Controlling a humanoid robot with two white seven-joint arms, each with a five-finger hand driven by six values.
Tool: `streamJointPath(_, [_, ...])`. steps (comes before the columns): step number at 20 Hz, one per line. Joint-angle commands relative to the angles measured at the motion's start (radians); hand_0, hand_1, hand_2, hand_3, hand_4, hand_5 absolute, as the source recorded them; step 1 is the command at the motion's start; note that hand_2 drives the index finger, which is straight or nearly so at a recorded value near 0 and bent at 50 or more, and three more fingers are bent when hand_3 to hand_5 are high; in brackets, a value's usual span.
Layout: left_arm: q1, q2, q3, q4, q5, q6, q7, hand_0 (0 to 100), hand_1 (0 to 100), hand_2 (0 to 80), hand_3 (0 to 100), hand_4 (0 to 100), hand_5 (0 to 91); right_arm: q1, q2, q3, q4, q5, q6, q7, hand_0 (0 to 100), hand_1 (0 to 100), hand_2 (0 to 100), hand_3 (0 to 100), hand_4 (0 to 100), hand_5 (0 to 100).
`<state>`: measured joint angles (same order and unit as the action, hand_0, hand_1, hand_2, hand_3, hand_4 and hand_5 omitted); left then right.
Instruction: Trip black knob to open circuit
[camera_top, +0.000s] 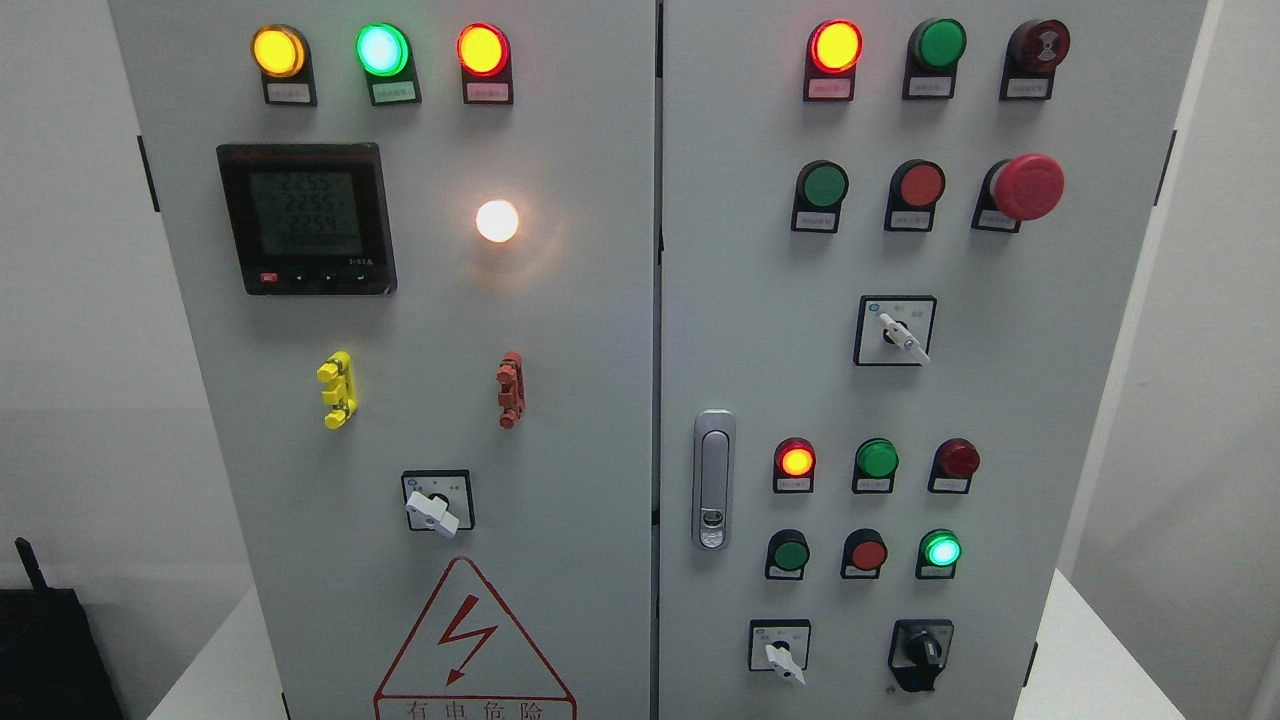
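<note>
Low on the right door, a black knob (921, 650) is seen at the bottom right corner of the controls, its handle set upright. Just left of it, a white switch (781, 655) is mounted, its lever tilted down to the right. Above these, two rows of lamps are set (a red lamp (796, 460) and a green lamp (941, 550) are lit). A silver latch (713, 480) is fixed at the door's left edge. On the left door, a meter (305, 218) and a warning triangle (472, 640) are shown. Neither hand is in view, so no hand state can be told.
</note>
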<state>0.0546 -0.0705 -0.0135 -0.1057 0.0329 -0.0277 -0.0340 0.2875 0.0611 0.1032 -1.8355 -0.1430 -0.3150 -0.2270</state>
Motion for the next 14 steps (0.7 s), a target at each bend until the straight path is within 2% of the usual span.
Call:
streamJointPath(1, [-0.002,-0.002,0.001,0.0,0.002,-0.001,0.0,12,39,0.0,0,0,0.0,-0.002,0.003,0.003,-0.025,-0.012,-0.016,-0.002,12,18,0,8,0,0])
streamJointPath(5, [-0.002,-0.002,0.001,0.0,0.002,-0.001,0.0,12,39,0.0,0,0,0.0,0.005,0.003,0.004,-0.025,-0.012,-0.016,0.0,7,11,0,7,0,0])
streamJointPath(14, [-0.002,-0.002,0.001,0.0,0.002,-0.001,0.0,12,39,0.0,0,0,0.0,0.009,0.003,0.006,-0.024,-0.012,-0.023,0.002,3,10,0,6,0,0])
